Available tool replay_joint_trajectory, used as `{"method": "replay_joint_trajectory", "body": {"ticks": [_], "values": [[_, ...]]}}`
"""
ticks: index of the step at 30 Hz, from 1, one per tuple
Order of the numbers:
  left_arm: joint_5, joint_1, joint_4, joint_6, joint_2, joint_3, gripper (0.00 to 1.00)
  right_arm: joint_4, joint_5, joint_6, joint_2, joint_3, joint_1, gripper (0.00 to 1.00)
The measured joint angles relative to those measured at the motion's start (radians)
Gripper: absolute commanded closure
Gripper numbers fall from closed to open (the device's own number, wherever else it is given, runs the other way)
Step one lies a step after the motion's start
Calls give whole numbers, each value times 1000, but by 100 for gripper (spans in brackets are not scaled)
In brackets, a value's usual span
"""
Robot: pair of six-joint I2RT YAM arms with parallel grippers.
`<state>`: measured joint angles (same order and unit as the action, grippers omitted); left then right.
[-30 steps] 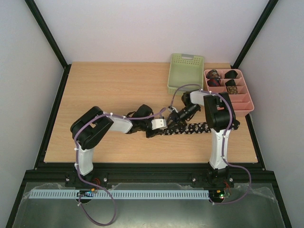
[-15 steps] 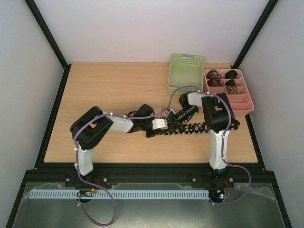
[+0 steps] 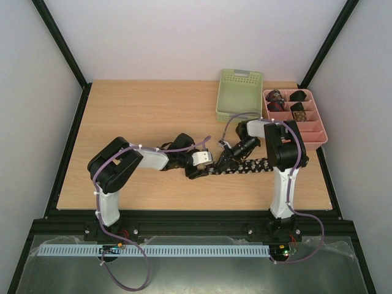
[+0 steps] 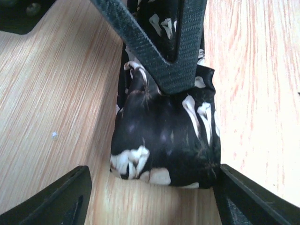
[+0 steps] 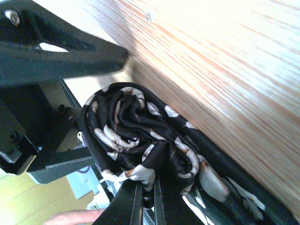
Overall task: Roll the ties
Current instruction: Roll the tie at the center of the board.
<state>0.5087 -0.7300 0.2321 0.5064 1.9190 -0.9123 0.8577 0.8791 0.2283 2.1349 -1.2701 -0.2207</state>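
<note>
Left hand is seen spread wide, one finger on each side of the rolled-up end of the long tie, with nothing clamped. The roll is pretty much touched by one finger, while the other finger is held a little apart from it. Right hand is seen pinched shut on the fabric at the middle of that same roll, brought in from the opposite side. The tie is black with pale marks. Only that one end is coiled up, and the rest is laid out flat on the counter.

As for places, the tie is found on the near side of the green basket, apart from it and stretched roughly along its near wall. A pink tray is set just beside the basket, on its right, and a few small rolled ties are tucked into its far compartments.
</note>
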Motion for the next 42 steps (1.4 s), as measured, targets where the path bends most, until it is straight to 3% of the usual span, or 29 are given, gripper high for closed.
{"method": "replay_joint_trajectory", "body": {"ticks": [5, 12, 21, 28, 31, 33, 36, 42], "values": [[13, -14, 25, -40, -3, 11, 18, -4, 20, 11, 0, 27, 22, 99], [3, -61, 140, -72, 71, -28, 21, 2, 49, 11, 15, 30, 27, 99], [1, -84, 167, -59, 132, -93, 55, 44, 68, 34, 35, 3, 29, 99], [16, -45, 138, -14, 97, -50, 63, 80, 99, 84, 35, -19, 32, 99], [27, -27, 120, 7, 83, -39, 60, 89, 103, 98, 35, -20, 40, 99], [32, -24, 110, 21, 78, -36, 43, 83, 95, 97, 35, -18, 40, 99], [47, -10, 88, 30, 63, -26, 29, 64, 41, 80, 43, -2, 55, 99], [62, 18, 103, 24, 12, 46, 27, 23, 24, 93, 43, 16, 71, 99]]}}
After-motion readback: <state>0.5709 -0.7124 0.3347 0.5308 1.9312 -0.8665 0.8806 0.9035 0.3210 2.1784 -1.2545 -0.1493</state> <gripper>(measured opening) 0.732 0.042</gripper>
